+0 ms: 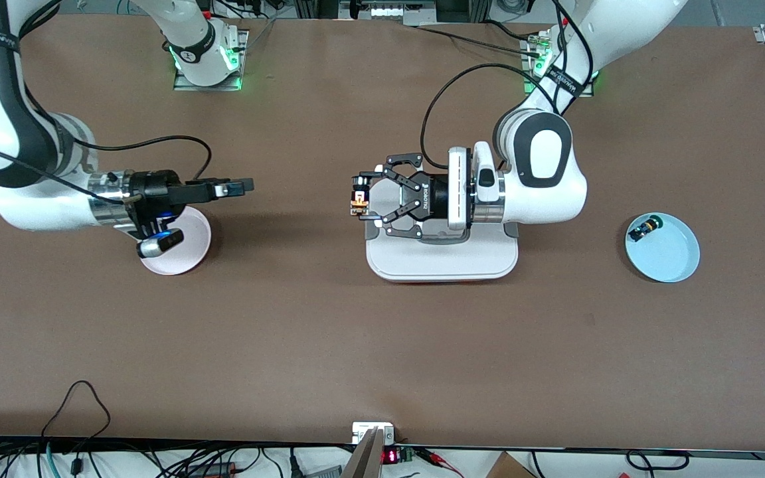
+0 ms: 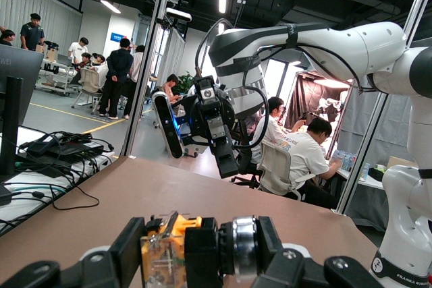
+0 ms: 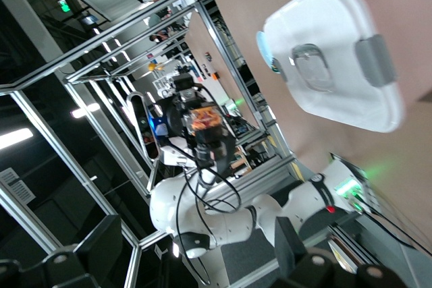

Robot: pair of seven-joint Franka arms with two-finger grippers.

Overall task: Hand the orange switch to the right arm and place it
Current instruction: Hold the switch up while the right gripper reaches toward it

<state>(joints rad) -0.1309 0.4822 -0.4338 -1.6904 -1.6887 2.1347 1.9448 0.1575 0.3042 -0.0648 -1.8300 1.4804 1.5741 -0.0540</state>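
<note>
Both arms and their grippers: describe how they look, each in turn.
Left arm: glossy white shells, dark grey joint covers, loose black cable. Left gripper: black multi-link fingers with white lettering, on a white wrist block. Right arm: white with black sections, silver wrist cylinder, black cable. Right gripper: slim, black, with a blue light beneath.

Orange switch (image 1: 358,202) in left tool (image 1: 360,198)
</note>
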